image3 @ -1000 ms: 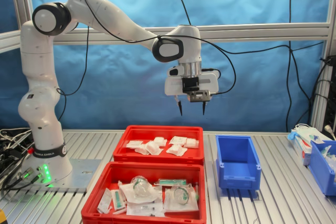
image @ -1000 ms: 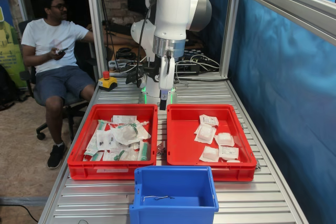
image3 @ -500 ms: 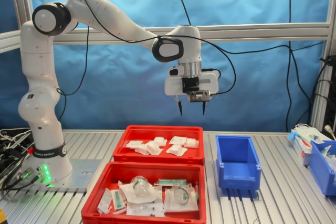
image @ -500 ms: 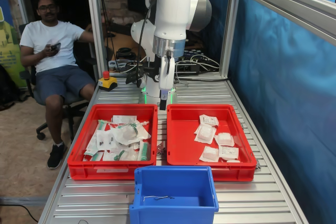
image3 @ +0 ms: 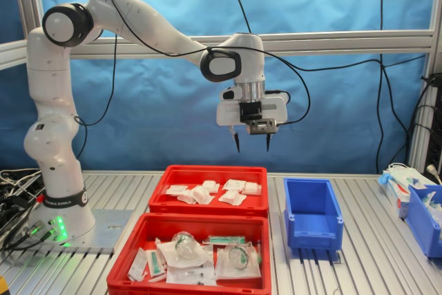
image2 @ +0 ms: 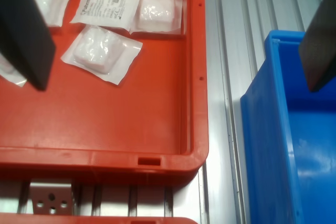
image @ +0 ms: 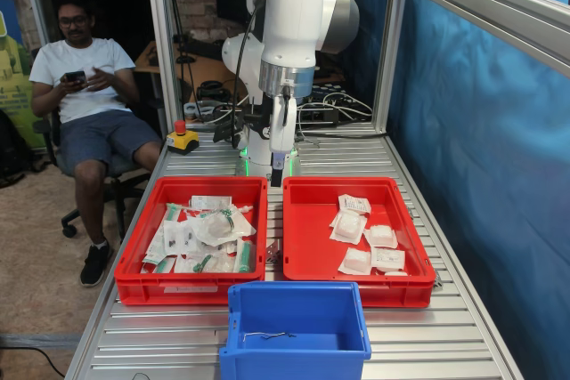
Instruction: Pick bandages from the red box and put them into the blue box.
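Task looks barely started, maybe not at all: the small flat white sealed bandage packets (image: 363, 234) all lie in the shallow red plastic tray (image: 303, 246) on the first exterior view's right, roughly six or seven of them, clustered toward its right half. The deeper blue plastic bin (image: 297, 309) sits near the camera in the first exterior view, just in front of the two trays; no packet shows in it, only a thin wire-like bit (image: 267, 336) on its floor, can't tell what that is. The gripper (image3: 251, 141) hangs high in the second exterior view, well above the packet tray's right end, jaws spread wide and nothing between them; the wrist view agrees, with both dark fingers (image2: 26, 27) at the frame edges, and the tray and bin below. So by my read the whole job is left: descend, pick, carry over to the bin, repeat per packet. The second red tray (image: 134, 269), on the first exterior view's left, holds crinkly clear wrappers with green-marked rolls (image: 209, 238), not our target. Writing: one packet (image2: 107, 6) in the wrist view carries printed text plus a square code, too small to read reliably. A label on the arm's base (image3: 59, 202) reads as Franka Emika.
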You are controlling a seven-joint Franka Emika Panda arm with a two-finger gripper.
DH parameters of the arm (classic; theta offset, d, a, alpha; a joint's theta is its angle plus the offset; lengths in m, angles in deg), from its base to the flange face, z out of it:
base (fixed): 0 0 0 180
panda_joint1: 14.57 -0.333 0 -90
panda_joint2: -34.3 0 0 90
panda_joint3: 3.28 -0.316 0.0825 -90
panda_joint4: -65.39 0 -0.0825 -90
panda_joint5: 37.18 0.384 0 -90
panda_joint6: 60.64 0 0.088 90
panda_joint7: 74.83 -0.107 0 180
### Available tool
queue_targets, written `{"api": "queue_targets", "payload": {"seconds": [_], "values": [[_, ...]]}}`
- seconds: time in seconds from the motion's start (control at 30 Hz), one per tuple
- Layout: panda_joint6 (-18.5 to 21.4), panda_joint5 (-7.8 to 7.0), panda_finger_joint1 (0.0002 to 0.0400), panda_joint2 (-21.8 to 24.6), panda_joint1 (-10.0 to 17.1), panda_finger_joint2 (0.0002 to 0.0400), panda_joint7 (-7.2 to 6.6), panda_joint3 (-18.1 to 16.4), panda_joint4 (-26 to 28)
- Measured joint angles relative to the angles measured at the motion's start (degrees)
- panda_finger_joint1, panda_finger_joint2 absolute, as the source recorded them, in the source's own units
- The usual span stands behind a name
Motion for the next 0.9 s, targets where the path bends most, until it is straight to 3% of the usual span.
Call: {"api": "queue_targets", "payload": {"seconds": [0.43,0.57,0.7,0.9], "values": [[0.00,0.00,0.0400,0.00,0.00,0.0400,0.00,0.00,0.00],[0.00,0.63,0.0400,0.00,0.00,0.0400,0.00,-0.03,-0.14],[-0.02,3.32,0.0400,0.01,-0.13,0.0400,0.00,-0.54,-1.86],[-0.94,4.61,0.0400,0.03,-0.55,0.0400,0.00,-1.38,-4.47]]}}
